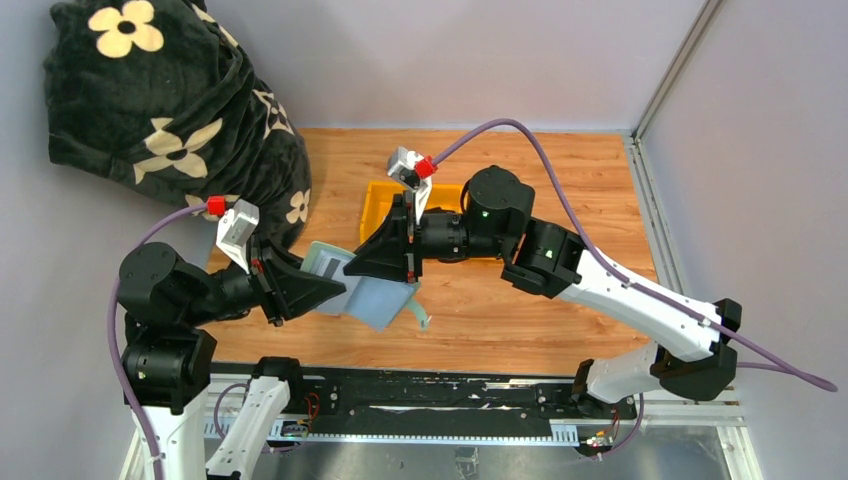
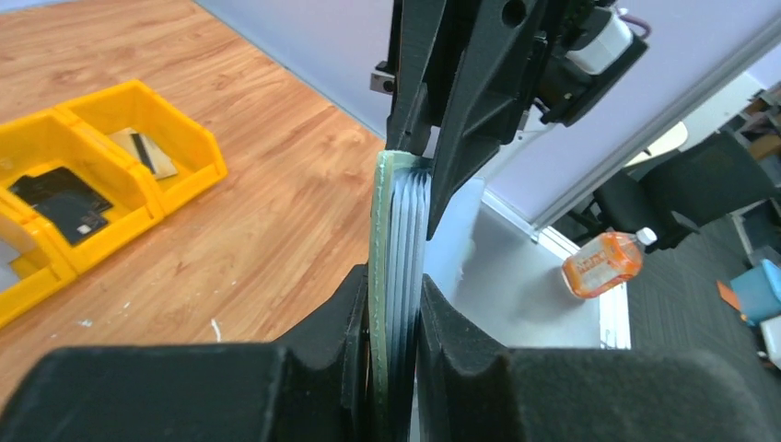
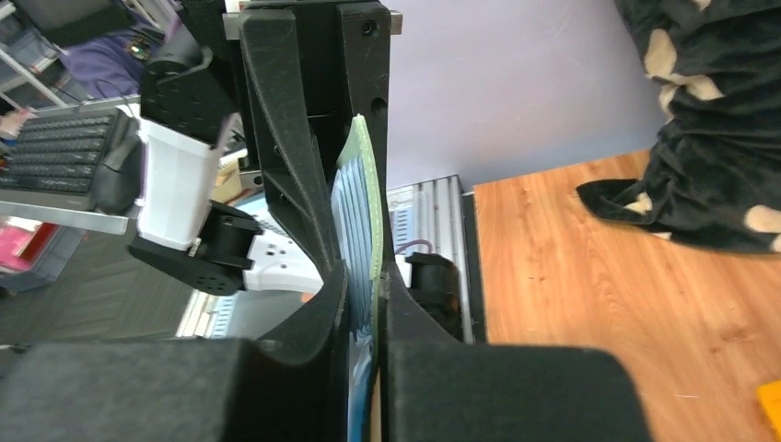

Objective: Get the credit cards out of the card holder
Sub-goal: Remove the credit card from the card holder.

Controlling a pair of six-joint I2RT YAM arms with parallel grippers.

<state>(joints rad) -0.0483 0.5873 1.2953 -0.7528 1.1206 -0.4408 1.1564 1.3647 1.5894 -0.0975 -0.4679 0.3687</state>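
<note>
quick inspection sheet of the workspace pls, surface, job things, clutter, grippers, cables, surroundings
surface: wooden table, a few pale marks near the tray
job's things: card holder held between both arms, leaves edge-on to the wrist cameras; black and tan credit cards lie in the yellow tray
clutter: black flowered blanket heaped at the back left corner
grippers: left gripper jaws shut on the card holder; right gripper jaws shut on its opposite end
cables: purple cables arc from each wrist, clear of the holder
surroundings: grey walls; orange bottle, office chair and keyboard beyond the table
</note>
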